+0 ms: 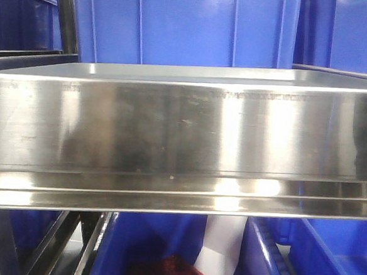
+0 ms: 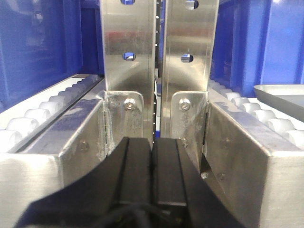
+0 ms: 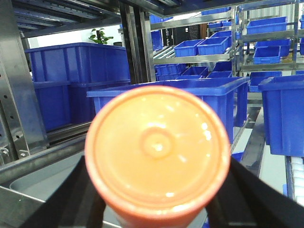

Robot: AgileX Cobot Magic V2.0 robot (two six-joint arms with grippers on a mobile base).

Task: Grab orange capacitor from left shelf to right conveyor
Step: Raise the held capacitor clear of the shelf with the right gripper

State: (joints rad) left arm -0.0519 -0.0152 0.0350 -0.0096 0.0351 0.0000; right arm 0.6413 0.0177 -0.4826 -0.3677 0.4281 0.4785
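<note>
The orange capacitor (image 3: 157,149) fills the right wrist view end-on, its flat round top facing the camera. My right gripper (image 3: 159,211) is shut on it, one black finger (image 3: 78,197) on each side of its body. The left shelf (image 1: 184,134), a wide shiny steel tray with a tall front lip, spans the front view; its inside is hidden behind the lip. My left gripper (image 2: 153,142) is shut with nothing between its pads, pointing at two upright steel posts (image 2: 159,52). The right conveyor is partly in view.
Blue plastic bins (image 3: 78,66) stand on steel racks behind and to the right (image 3: 285,114). A grey steel tray surface (image 3: 38,183) lies below the capacitor. White roller tracks (image 2: 33,121) flank the posts, with a silver tray (image 2: 282,95) on the right one.
</note>
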